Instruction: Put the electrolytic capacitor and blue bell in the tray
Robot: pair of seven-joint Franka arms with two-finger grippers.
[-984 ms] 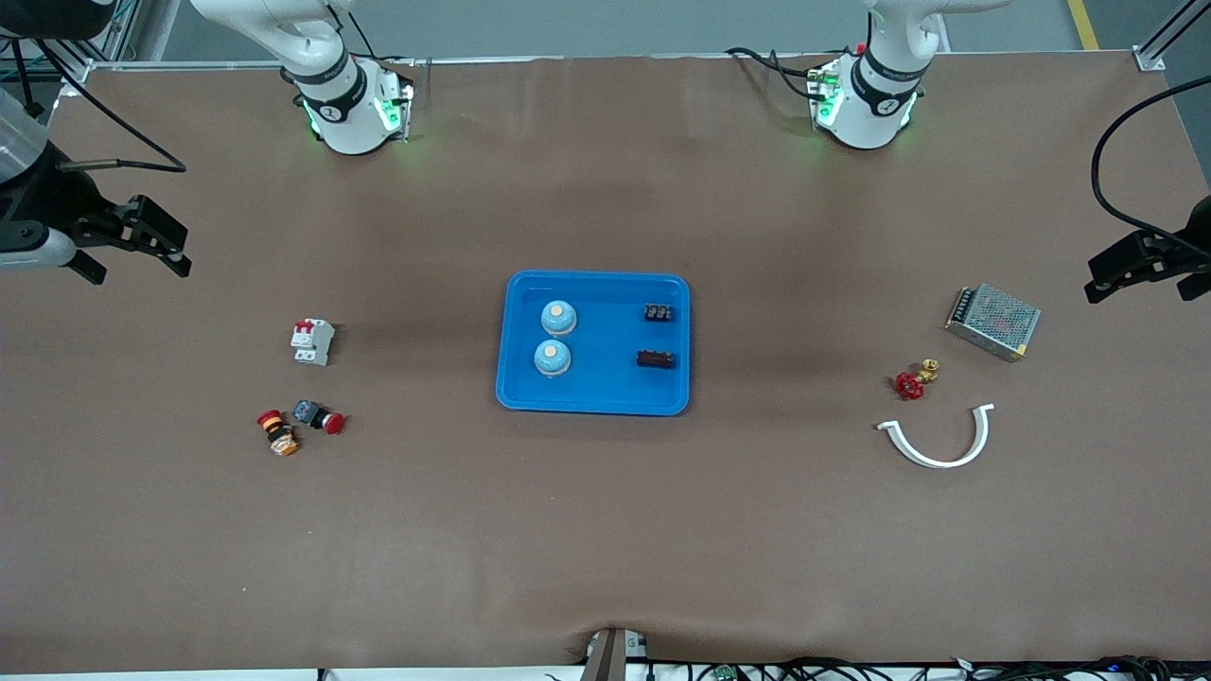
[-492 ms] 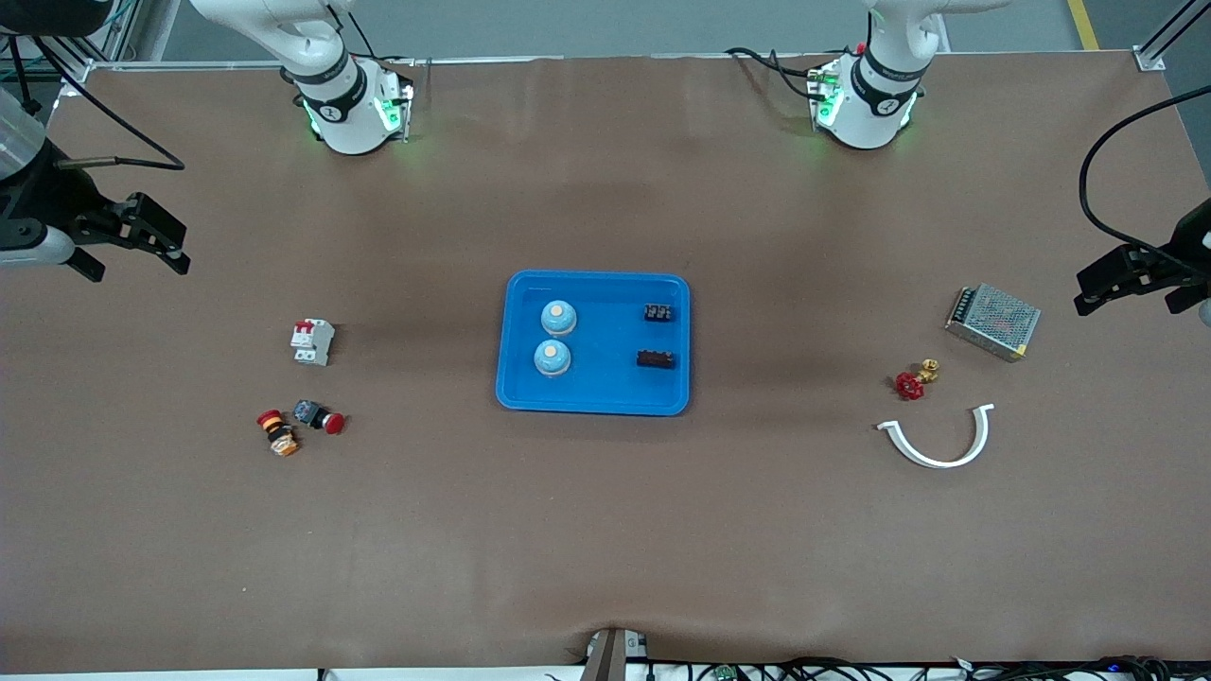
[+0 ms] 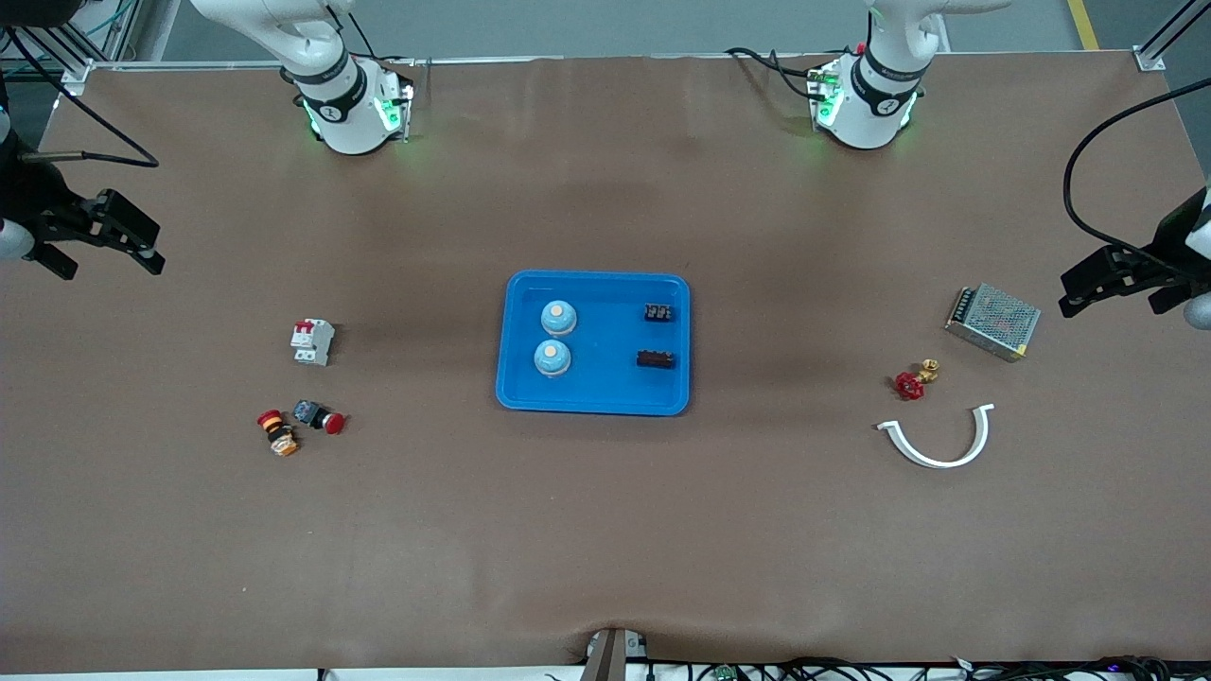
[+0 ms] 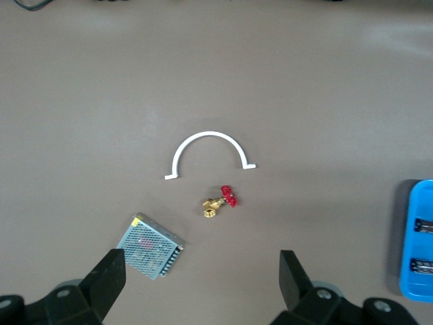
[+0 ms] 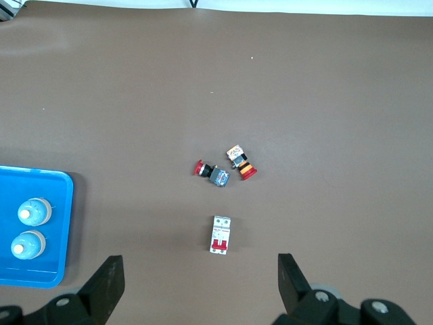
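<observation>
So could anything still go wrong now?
Probably little. Both blue dome-shaped bells and two small dark parts sit in the bright blue plastic tray. Both parts lie close to its rim, so a bump might tip them out. The open left gripper hangs high above the table, well clear of the metal mesh box.

The tray (image 4: 418,252) is cut off; its dark parts (image 3: 657,358) perhaps capacitors.

Camera layout: one high front view, two wrist views looking down.
You see the tray (image 3: 593,342) in all three; each wrist camera looks from high over its own table end.
</observation>
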